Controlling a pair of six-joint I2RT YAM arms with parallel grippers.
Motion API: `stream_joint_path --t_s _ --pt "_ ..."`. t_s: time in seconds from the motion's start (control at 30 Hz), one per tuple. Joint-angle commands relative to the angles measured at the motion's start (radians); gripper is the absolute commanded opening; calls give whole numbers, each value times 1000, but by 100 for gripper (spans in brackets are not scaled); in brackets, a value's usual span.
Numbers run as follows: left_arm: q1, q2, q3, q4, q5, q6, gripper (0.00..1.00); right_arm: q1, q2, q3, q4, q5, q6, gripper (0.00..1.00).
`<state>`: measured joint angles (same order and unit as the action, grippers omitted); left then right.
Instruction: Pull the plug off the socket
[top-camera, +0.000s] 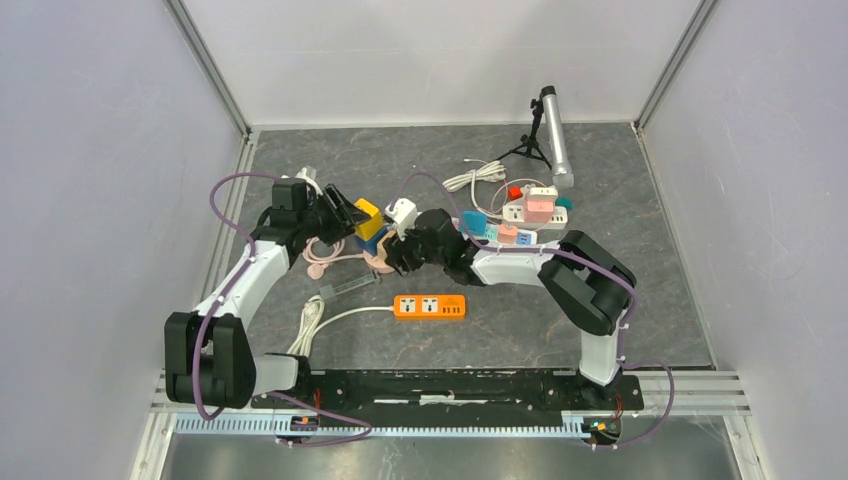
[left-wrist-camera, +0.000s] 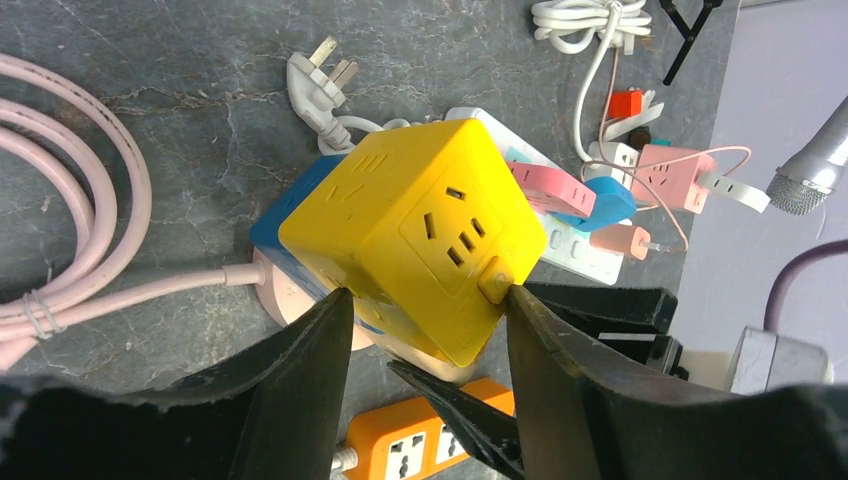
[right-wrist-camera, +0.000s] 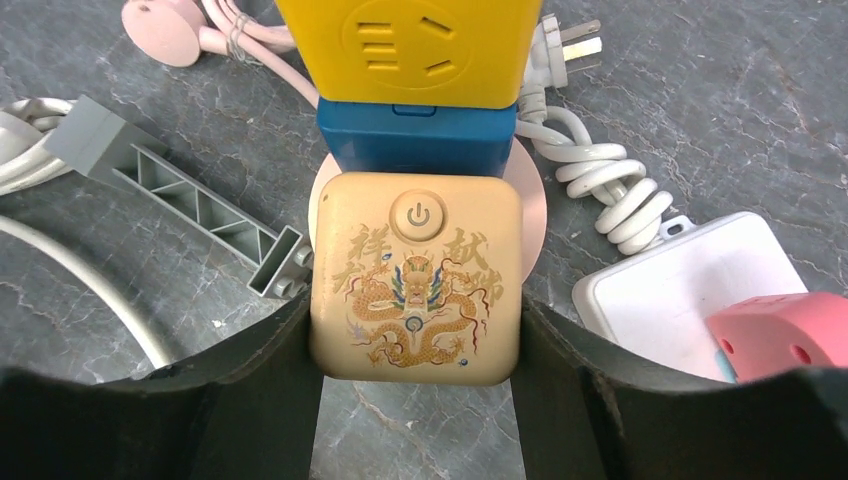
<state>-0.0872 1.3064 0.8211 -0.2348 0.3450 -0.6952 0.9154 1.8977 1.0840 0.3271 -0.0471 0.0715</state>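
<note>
A yellow cube adapter (left-wrist-camera: 420, 240) is stacked on a blue cube (left-wrist-camera: 290, 205), which sits against a beige dragon-printed socket cube (right-wrist-camera: 415, 280) on a pink round base (right-wrist-camera: 530, 200). The stack lies left of centre in the top view (top-camera: 368, 222). My left gripper (left-wrist-camera: 425, 310) is part open around the yellow cube, one finger on each side. My right gripper (right-wrist-camera: 415, 340) is shut on the beige cube's sides, and reaches it from the right in the top view (top-camera: 400, 250). The yellow, blue and beige pieces look joined.
An orange power strip (top-camera: 429, 306) lies in front of the stack. A grey bracket (right-wrist-camera: 180, 190) and pink cord (left-wrist-camera: 60, 230) lie on one side. A white plug with coiled cord (right-wrist-camera: 600, 180), white strips with pink adapters (top-camera: 535, 210) and a tripod light (top-camera: 552, 135) are on the other.
</note>
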Motion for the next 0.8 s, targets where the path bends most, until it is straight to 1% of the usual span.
stream_joint_path --t_s 0.0,0.13,0.17,0.2,0.27,0.33,0.43,0.47,0.5,0.57,0.67,0.77 --pt "7 77 -106 -276 -242 80 63 2 -96 19 59 -86 25 0" --pt "2 89 -114 -276 -241 72 63 79 -75 62 -37 51 -140 0" --pt "1 90 -118 -275 -240 67 63 93 -75 62 -44 98 -172 0" --pt "1 91 -122 -273 -239 61 63 91 -76 59 -44 103 -174 0" --pt "-2 93 -129 -270 -237 57 63 68 -89 46 -27 55 -134 0" --pt "-3 93 -131 -270 -237 56 63 27 -102 24 21 -45 -32 0" --pt "-5 88 -133 -270 -240 55 63 -15 -106 16 74 -141 75 0" --pt "-6 86 -135 -270 -241 56 63 -19 -102 22 79 -168 96 0" --pt "-6 88 -136 -270 -242 55 63 -12 -96 36 64 -170 81 0" --pt "-8 89 -138 -270 -244 53 63 29 -80 86 -28 -77 -18 0" --pt "-12 94 -142 -270 -246 53 63 83 -55 124 -110 70 -159 0" --pt "-15 94 -144 -270 -248 52 63 86 -54 123 -129 125 -182 0"
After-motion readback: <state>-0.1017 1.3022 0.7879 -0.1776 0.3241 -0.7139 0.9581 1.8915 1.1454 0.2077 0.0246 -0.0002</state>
